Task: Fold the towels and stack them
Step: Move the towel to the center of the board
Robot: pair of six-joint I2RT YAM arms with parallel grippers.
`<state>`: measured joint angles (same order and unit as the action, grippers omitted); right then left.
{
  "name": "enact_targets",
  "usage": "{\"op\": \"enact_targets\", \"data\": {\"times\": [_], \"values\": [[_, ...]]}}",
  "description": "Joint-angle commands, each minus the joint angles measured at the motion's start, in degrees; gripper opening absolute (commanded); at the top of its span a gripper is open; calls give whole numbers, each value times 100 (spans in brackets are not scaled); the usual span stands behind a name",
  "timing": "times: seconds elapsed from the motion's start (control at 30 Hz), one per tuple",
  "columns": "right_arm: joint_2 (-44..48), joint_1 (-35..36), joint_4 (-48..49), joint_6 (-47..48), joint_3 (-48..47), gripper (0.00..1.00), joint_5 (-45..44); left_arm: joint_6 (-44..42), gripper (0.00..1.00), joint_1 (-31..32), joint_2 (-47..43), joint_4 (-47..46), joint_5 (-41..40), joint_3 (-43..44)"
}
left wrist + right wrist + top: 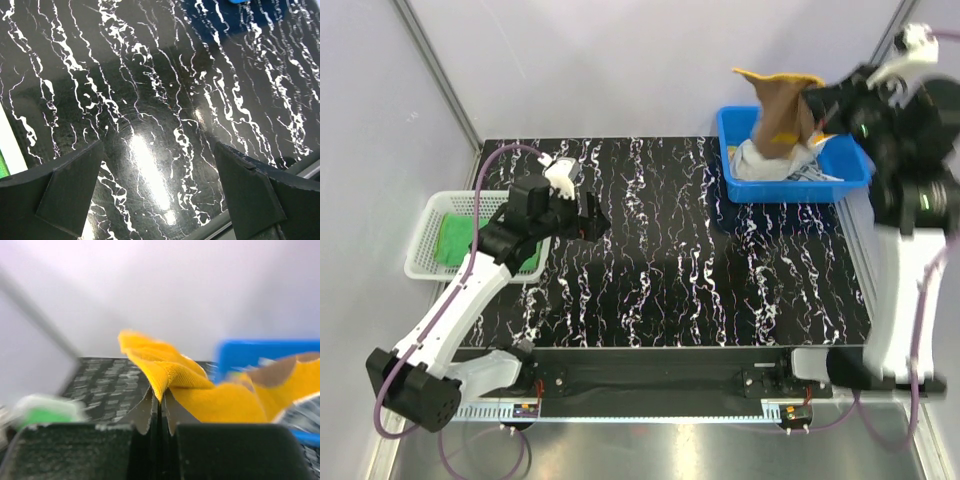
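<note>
My right gripper [817,105] is shut on the orange-yellow towel with the brown bear [782,112] and holds it up above the blue bin [853,165]. The right wrist view shows the jaws [161,400] pinching a fold of the yellow cloth [175,372]. More towels, white and navy-patterned [775,165], lie crumpled in the bin under it. A folded green towel [453,240] lies in the white basket [428,268] at the left. My left gripper [597,222] is open and empty above the black marble table [670,260]; its fingers [65,192] frame bare tabletop.
The blue bin stands at the table's back right corner, the white basket at the table's left edge. Grey walls close in behind and at both sides. A metal frame rail runs along the near edge.
</note>
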<state>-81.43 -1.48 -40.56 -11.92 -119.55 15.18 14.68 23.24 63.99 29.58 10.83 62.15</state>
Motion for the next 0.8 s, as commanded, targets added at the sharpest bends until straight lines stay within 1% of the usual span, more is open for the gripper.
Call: {"op": "enact_targets", "data": {"times": [0.0, 0.03, 0.1, 0.13, 0.17, 0.2, 0.23, 0.27, 0.3, 0.33, 0.4, 0.43, 0.53, 0.57, 0.6, 0.67, 0.7, 0.77], "values": [[749, 60, 443, -1039, 1141, 0, 2144, 9, 99, -4, -298, -129, 340, 280], [925, 60, 435, -1214, 1710, 0, 2417, -52, 98, 5, -351, -102, 402, 306], [1400, 86, 242, -1251, 2249, 0, 2516, -140, 96, 13, -457, 46, 507, 307], [1549, 86, 189, -1234, 2782, 0, 2490, -219, 96, 13, -579, 100, 543, 289], [1803, 95, 110, -1207, 3040, 0, 2499, -272, 95, 22, -641, 144, 647, 245], [1902, 86, 127, -1207, 3286, 0, 2664, -342, 95, 40, -720, 144, 866, 193], [1990, 95, 153, -1242, 3758, 0, 2770, -351, 94, 40, -851, 127, 964, 131], [2095, 95, 258, -1268, 3989, 0, 2919, -343, 94, 57, -922, 57, 1104, -43], [2113, 95, 320, -1303, 4218, 1, 3199, -317, 94, 75, -967, -196, 1506, -141], [2079, 104, 338, -1347, 4603, 1, 3245, -282, 94, 92, -1010, -364, 1701, -255], [1965, 112, 207, -1357, 4913, 1, 3141, -107, 92, 145, -950, -767, 1826, -501], [1825, 112, 162, -1330, 5210, 2, 3018, -79, 91, 154, -862, -831, 1826, -528], [1517, 112, 110, -1260, 5712, 3, 2685, 61, 89, 224, -257, -1007, 1835, -537], [1264, 112, 118, -1190, 5810, 3, 2666, 53, 89, 277, -81, -1059, 1835, -520], [1148, 112, 179, -1172, 5907, 3, 2648, 35, 88, 434, 330, -1164, 1704, -459], [893, 112, 345, -1242, 6162, 2, 2438, -87, 85, 654, 745, -1244, 1476, -362], [822, 112, 425, -1321, 6284, 2, 2289, -262, 84, 933, 1060, -1445, 1248, -274], [690, 112, 879, -1707, 6443, 2, 2305, -482, 84, 1234, 1361, -1770, 992, -247]]}}
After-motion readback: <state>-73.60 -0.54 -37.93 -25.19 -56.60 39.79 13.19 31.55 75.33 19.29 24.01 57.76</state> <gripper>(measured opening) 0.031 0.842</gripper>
